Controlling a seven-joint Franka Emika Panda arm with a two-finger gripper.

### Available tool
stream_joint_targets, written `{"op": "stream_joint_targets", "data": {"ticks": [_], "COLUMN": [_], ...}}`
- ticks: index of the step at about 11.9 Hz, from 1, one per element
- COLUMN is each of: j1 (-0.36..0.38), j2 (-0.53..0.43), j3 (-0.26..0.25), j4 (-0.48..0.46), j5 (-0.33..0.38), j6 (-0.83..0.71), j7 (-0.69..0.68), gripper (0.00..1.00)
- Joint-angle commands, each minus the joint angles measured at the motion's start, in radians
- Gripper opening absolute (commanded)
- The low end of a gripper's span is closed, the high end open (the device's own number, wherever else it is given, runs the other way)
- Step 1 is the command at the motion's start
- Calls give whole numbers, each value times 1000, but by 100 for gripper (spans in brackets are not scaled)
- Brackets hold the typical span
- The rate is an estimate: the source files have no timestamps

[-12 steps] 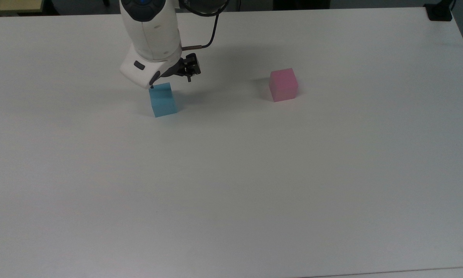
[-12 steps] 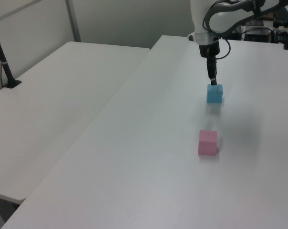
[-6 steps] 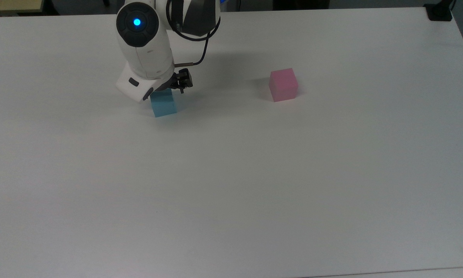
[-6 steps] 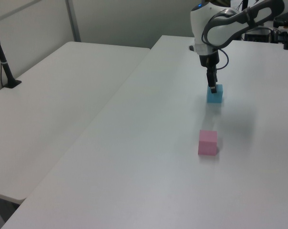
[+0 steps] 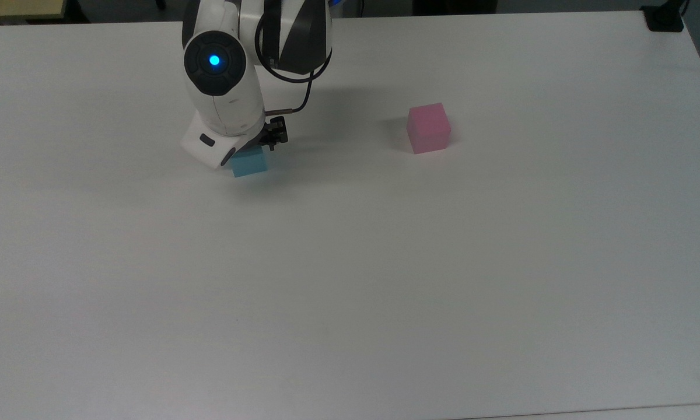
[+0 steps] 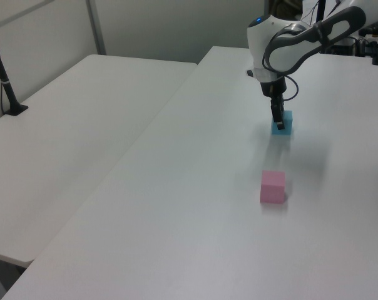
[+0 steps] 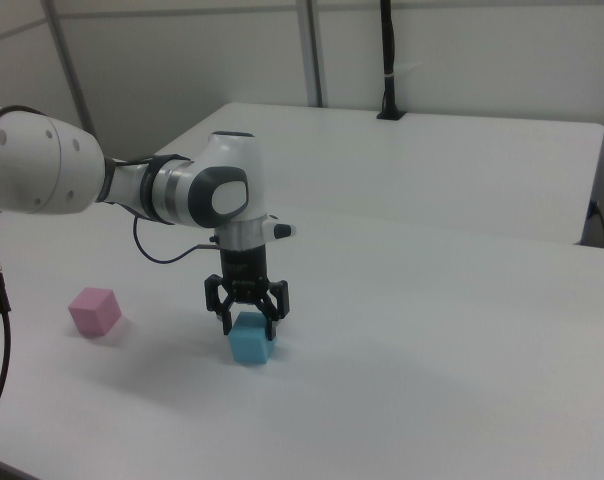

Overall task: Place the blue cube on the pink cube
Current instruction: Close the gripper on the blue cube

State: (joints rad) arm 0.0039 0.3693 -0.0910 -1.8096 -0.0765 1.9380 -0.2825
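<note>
Top view: the arm has come lower over the blue cube (image 5: 249, 164) than a second ago, so its white wrist now hides most of the cube's top. The gripper (image 5: 251, 150) sits right at the cube, which rests on the tabletop (image 5: 350, 262) toward the top view's left. The pink cube (image 5: 428, 128) stands well apart toward the top view's right, unmoved. The descent suggests the grasp is about to be made; nothing is lifted yet.

Left view: the arm reaches in from the upper right and bends straight down, the gripper (image 6: 278, 122) pointing vertically at the blue cube (image 6: 283, 124), its tip now level with the cube's lower part. The pink cube (image 6: 272, 187) lies nearer the camera.

Right view: the gripper (image 7: 248, 318) is spread wide, its fingers (image 7: 222, 307) straddling the blue cube (image 7: 251, 339) on both sides without visibly pressing it. The pink cube (image 7: 93, 311) sits far to the right view's left.
</note>
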Motion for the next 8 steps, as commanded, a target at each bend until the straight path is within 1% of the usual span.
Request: {"op": "stream_joint_targets", "data": {"ticks": [1,2,3,5,8], "j1": [11,13,13,8,-11], "j2": [-15,-16,-21,-45,-113], "j3": [-7,-7,-7,-1,0], "j4": [-11,-8,-8,-2,53], "j5": [-14,-14,-14,-16,-17], "j6": [12,9,6,-16,-135], "j7": [-6,-4,-3,9,-1], "gripper": [24,13,11,11,11]}}
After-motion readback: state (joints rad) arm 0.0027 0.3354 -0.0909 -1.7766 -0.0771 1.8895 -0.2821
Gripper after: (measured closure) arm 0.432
